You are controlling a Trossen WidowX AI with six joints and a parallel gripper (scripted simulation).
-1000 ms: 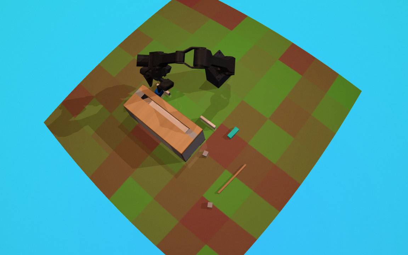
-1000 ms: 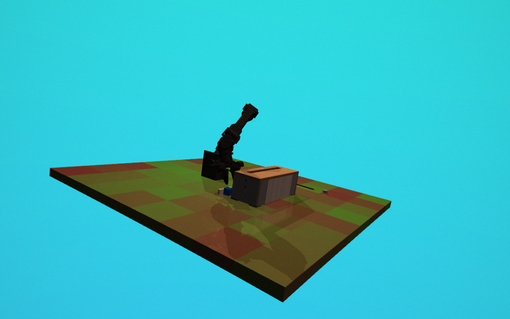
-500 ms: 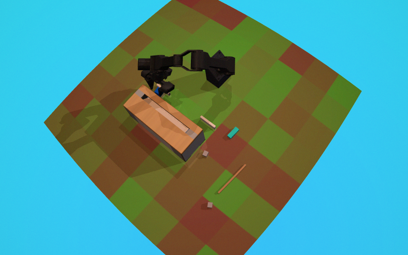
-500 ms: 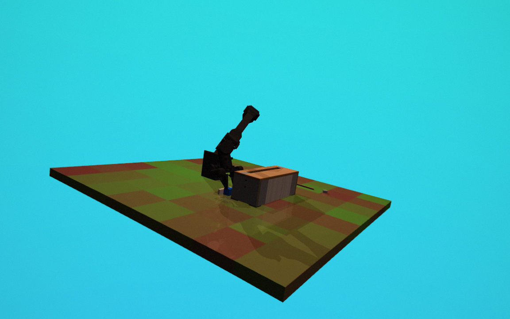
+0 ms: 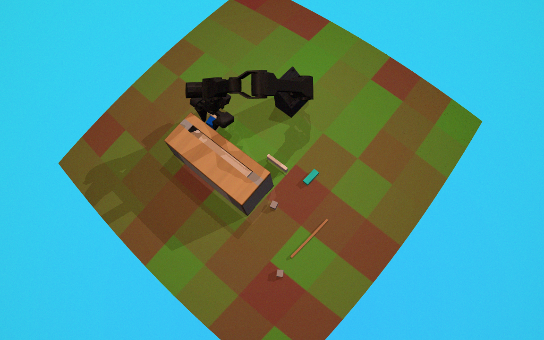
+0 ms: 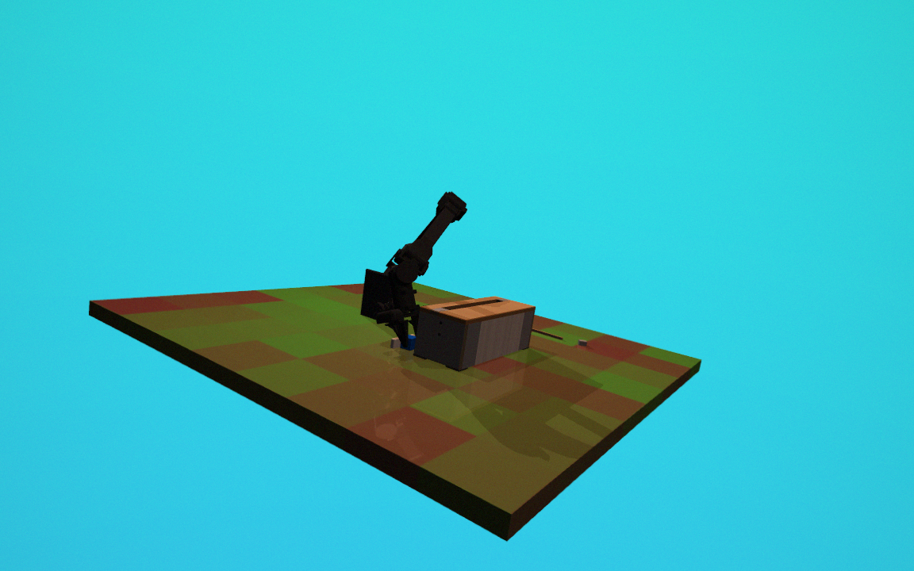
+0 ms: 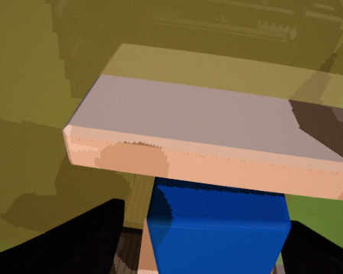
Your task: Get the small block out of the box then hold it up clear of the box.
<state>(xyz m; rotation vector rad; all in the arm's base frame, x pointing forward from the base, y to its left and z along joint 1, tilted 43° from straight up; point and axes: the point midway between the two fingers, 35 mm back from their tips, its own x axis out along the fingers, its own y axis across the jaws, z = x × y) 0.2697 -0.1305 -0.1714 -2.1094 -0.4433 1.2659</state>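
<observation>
A: Where is the block (image 7: 217,230)?

B: Out of the box (image 5: 216,162), on the table (image 5: 362,186) just off the box's long side facing the arm (image 5: 248,84), near one end. In the wrist view it is blue, sitting between the box's long side and a pale bar (image 7: 207,137) that lies across its far side, touching or very nearly.

A: And the gripper (image 7: 207,254)?

B: Low over that spot, pointing down. Its fingers stand fairly wide, one on each side of the block, with a gap visible on both sides. It grips nothing.

A: Is the block visible from above?

B: Only a sliver of blue (image 5: 211,121), under the gripper (image 5: 215,118). From the side it is a blue speck (image 6: 410,342) at the foot of the box (image 6: 474,330).

A: What else is on the table?

B: A second pale bar (image 5: 276,162) beside the box's other end, a teal piece (image 5: 310,176) near it, a thin rod (image 5: 309,238), and two small grey cubes (image 5: 273,205), one close to the box corner, the other (image 5: 279,273) well apart.
</observation>
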